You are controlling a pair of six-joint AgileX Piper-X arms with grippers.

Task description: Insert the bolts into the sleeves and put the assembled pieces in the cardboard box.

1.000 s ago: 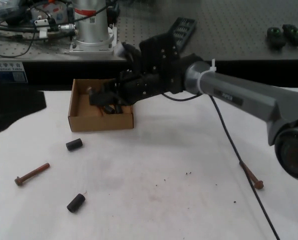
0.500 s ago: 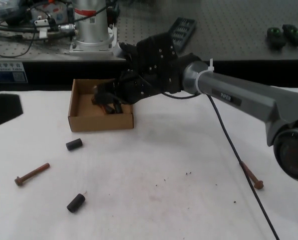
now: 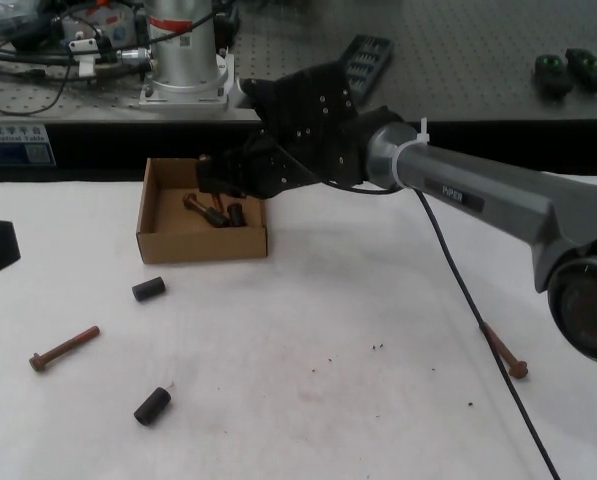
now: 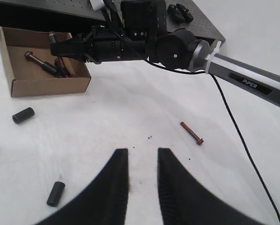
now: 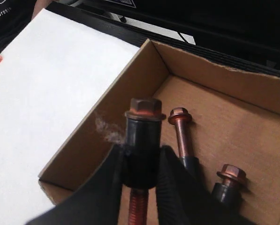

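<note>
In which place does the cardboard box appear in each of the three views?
High view: cardboard box on the white sheet, just beyond a loose sleeve.
Left wrist view: cardboard box far from this arm's fingers, under the other arm.
Right wrist view: cardboard box directly behind the held sleeved bolt.
Shared landmark: two sleeved bolts lying inside.

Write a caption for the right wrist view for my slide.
Right pincer holds a sleeved bolt over the box, where two assembled pieces lie.
</note>
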